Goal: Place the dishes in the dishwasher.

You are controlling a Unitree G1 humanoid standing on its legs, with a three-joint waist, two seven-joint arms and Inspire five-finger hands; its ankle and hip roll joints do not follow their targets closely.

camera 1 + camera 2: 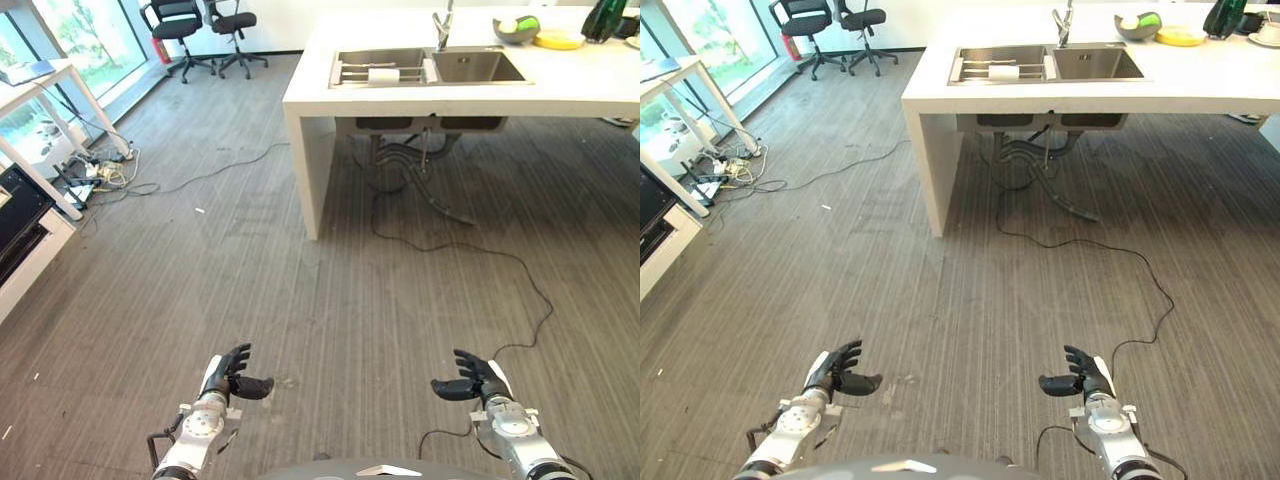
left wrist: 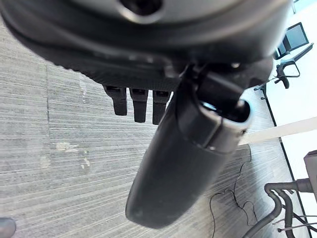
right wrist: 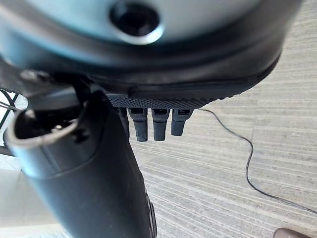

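A grey bowl (image 1: 516, 29) and a yellow plate (image 1: 558, 40) stand on the white counter (image 1: 600, 85) far ahead at the right, beside a steel double sink (image 1: 470, 67). A white item (image 1: 383, 75) lies on a rack in the sink's left basin. My left hand (image 1: 232, 375) and right hand (image 1: 472, 380) hover low over the grey carpet, far from the counter, both open and empty. In the wrist views the left fingers (image 2: 133, 101) and right fingers (image 3: 153, 124) hang relaxed over bare floor.
The counter's white side panel (image 1: 305, 170) reaches the floor, with pipes (image 1: 400, 165) under the sink. A black appliance (image 1: 20, 215) sits at the left edge by a white desk (image 1: 40, 90) and tangled cables (image 1: 100, 170). Two office chairs (image 1: 200, 30) stand at the back.
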